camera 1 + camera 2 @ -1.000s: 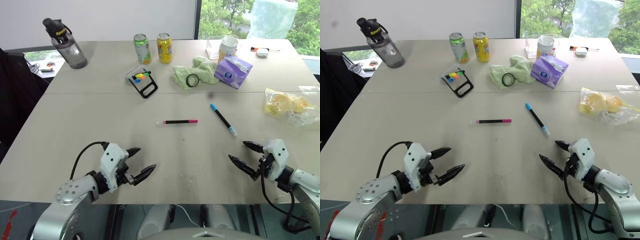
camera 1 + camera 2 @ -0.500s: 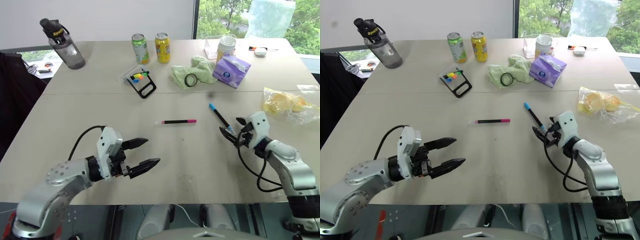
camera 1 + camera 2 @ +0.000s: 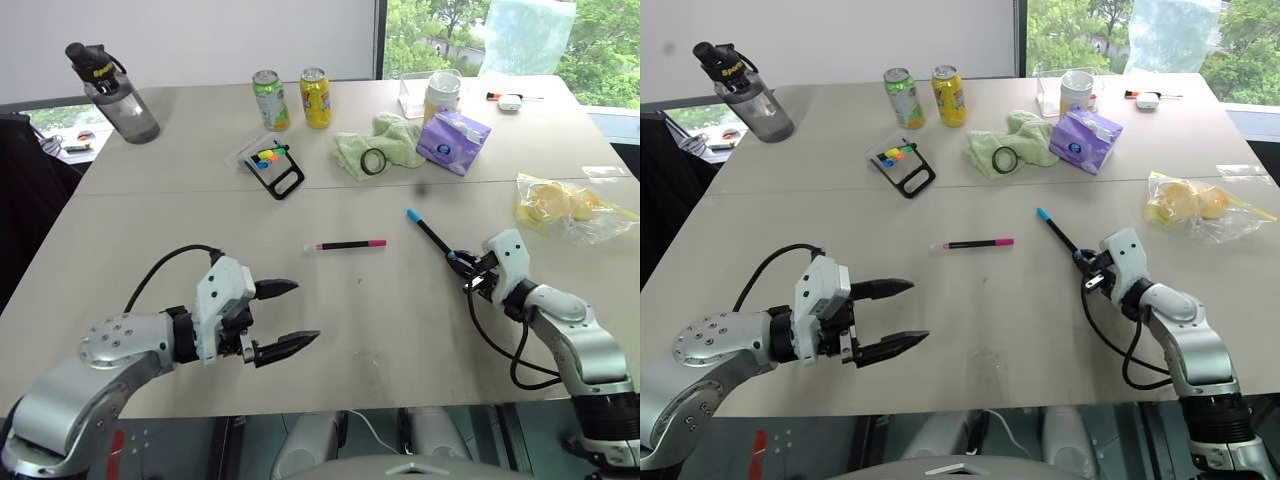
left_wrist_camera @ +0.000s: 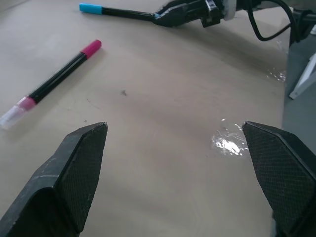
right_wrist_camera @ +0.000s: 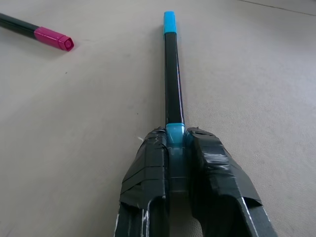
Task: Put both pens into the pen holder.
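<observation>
A wide matte beige table (image 3: 150,230), made of two tops joined along a seam, stands before a white wall on the left and a window with green trees on the right. At its far left stands a smoky grey water bottle (image 3: 108,82) with yellow lettering too small to read. The left gripper (image 3: 288,316) hovers over the near table with its jaws spread wide, holding nothing. Behind it lies the small clear pen holder with a black loop frame (image 3: 272,166), bright markers inside. Two drink cans, green (image 3: 266,98) and yellow (image 3: 316,96), carry unreadable labels. The pink-ended black pen (image 3: 348,244) lies loose at mid-table. The right gripper (image 5: 170,145) is clenched on the near end of the blue-ended black pen (image 5: 171,84).
</observation>
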Tool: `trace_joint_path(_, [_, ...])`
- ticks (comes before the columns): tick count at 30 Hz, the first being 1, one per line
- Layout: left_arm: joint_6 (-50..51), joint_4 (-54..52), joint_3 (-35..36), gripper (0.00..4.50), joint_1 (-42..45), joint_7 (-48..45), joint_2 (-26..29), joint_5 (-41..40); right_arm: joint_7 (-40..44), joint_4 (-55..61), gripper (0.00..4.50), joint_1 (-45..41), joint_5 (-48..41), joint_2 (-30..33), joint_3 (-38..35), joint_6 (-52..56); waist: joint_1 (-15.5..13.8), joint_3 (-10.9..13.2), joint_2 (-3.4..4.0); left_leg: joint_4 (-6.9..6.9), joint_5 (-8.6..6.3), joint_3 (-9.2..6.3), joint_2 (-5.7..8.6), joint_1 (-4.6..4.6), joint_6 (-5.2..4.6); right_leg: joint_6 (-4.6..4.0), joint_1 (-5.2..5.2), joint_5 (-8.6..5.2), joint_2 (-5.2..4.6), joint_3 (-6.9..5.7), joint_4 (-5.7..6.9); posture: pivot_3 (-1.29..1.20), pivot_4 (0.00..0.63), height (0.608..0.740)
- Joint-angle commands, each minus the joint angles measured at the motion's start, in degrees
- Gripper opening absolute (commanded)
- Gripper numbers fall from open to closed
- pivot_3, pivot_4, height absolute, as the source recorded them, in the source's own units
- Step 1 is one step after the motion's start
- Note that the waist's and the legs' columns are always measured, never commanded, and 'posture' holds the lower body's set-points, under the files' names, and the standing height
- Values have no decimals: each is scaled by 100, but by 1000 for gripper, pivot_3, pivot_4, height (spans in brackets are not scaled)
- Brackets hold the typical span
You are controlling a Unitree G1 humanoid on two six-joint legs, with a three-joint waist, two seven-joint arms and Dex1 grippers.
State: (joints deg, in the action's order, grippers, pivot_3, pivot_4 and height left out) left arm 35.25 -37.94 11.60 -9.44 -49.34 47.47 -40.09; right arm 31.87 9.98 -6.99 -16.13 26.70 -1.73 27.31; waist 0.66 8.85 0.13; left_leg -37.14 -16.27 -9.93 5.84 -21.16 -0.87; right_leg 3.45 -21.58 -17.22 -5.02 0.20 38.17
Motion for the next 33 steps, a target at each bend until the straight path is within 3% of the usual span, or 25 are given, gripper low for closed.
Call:
trace_joint_path(1, [-99, 191, -121, 4500, 263, 447, -315, 192, -49, 85, 17, 115, -49, -142, 23, -56, -1, 0, 0, 0, 0, 0, 0, 0, 0, 0, 0, 0, 1, 0, 1, 0, 150, 740])
trace_joint_path(4, [223, 571, -15, 4500, 803, 1095, -967, -222, -86, 356, 17, 36, -212, -415, -43, -261, 0, 0, -1, -2, 0, 1, -1, 1, 0, 0, -3, 0, 1, 0, 12, 0, 150, 740])
trace_joint_path(9, [995, 1212, 321, 4500, 1808, 2730, -2457, -1621, 266, 980, 17, -111, -238, -553, 309, -759, 8, 3, -1, -26, 0, 17, 2, -2, 0, 3, -20, 1, 0, 19, 49, 0, 150, 740])
trace_joint_path(13, [1313, 1407, 353, 4500, 2051, 3619, -3289, -2590, 341, 1454, 17, -292, -222, -573, 650, -779, 20, -4, -19, -33, 0, 21, 1, 2, 1, 4, -21, 2, 2, 25, 65, 0, 150, 740])
trace_joint_path(20, [1316, 1458, 237, 4500, 2275, 4348, -3779, -3253, 454, 1975, 17, -475, -272, -510, 1060, -641, -1, -4, -30, -36, 1, 26, 1, 2, 2, 3, -23, 2, 5, 30, 67, 0, 150, 740])
trace_joint_path(26, [1385, 1306, -60, 4500, 2204, 4376, -3789, -3504, 520, 2108, 17, -584, -265, -470, 1290, -599, 12, -3, -32, -36, 1, 30, 2, 3, 2, 3, -24, 2, 6, 34, 68, 0, 150, 740])
trace_joint_path(29, [1299, 1258, -84, 3700, 2178, 4326, -3778, -3620, 561, 2018, 17, -581, -284, -426, 1247, -596, 4, -4, -33, -36, 1, 31, 1, 4, 2, 3, -24, 2, 6, 36, 68, 0, 150, 740])
trace_joint_path(33, [1209, 1246, -144, 1758, 2165, 4321, -3766, -3570, 612, 1944, 17, -613, -276, -391, 1239, -628, 1, -3, -34, -36, 1, 31, 1, 4, 2, 3, -23, 2, 6, 36, 67, 0, 150, 740])
